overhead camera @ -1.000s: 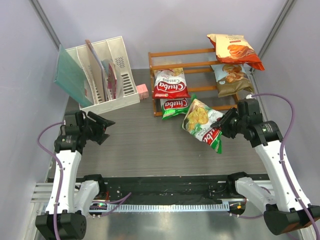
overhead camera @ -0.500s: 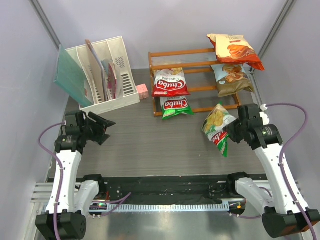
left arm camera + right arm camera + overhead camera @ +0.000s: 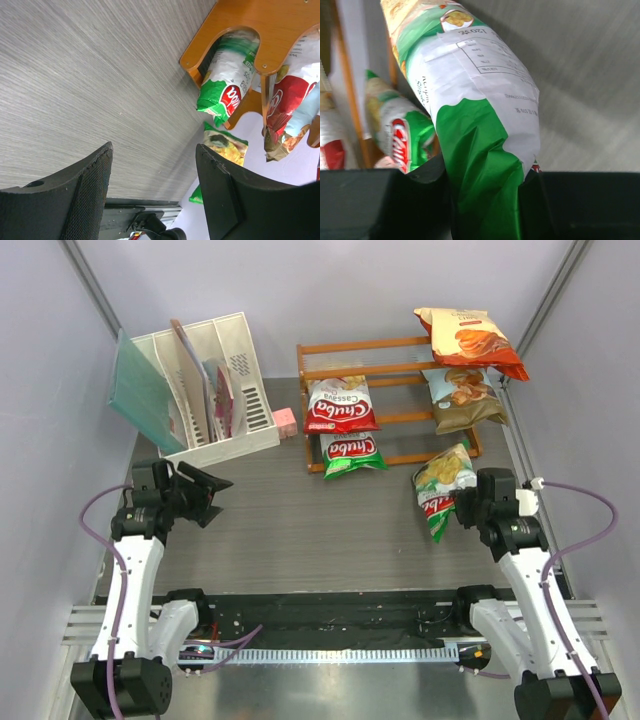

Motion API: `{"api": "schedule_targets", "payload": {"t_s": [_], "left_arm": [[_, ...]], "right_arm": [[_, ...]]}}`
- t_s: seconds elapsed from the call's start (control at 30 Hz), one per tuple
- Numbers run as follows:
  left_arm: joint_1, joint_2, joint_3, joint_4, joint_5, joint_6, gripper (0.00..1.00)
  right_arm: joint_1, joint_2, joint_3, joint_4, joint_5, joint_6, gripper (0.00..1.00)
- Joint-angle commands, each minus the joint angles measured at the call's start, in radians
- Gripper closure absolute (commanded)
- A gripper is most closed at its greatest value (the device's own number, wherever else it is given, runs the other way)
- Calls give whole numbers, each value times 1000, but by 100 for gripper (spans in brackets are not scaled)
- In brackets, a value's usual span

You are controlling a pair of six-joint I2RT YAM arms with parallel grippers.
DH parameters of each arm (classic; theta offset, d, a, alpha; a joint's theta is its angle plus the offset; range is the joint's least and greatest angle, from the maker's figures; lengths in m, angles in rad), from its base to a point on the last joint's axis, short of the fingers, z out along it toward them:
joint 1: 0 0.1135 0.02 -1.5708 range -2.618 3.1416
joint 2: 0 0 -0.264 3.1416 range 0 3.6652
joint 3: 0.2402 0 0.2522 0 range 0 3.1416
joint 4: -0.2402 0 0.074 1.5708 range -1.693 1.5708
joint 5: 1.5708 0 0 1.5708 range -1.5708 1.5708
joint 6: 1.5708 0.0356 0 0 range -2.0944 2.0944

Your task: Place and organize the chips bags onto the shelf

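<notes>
Your right pincer (image 3: 466,508) is clamped on the lower end of the green bag (image 3: 441,483), right of centre in the overhead view. It looks lifted off the counter (image 3: 300,530), just in front of the shelf (image 3: 360,344), near its lower right corner. My guess is that gripping one end leaves the rest of the bag free to slide onto a slat, and that bottom right spot looks free.

The left pincer (image 3: 207,495) sits at lower left with its jaws apart and nothing in them, probably just parked out of the way.

On the shelf you've got the red Chiba bag (image 3: 340,407), the green Chiba bag (image 3: 350,453) below it, and the blue-brown bag (image 3: 462,395) and cream-orange bag (image 3: 470,340) at upper right.

Heads up on what you can't see: in the right wrist view the bag covers the pad contact, and only its back panel shows. I also can't tell if the cream-orange one really rests on the top tier or just overhangs its end.
</notes>
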Motion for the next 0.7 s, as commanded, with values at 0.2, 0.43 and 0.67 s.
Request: {"api": "schedule_targets", "payload": {"t_s": [0.2,0.43,0.67], "left_arm": [[1,13,1,62,26,-25,34],[-10,33,25,67,12,-9,34],[-12,43,44,45,1,11,35]], "right_arm": [[-36,-55,-144,498,-90,73,99],[-42,10,-426,988,-121,264,99],[-90,229,-429,1243,-192,232,99]]}}
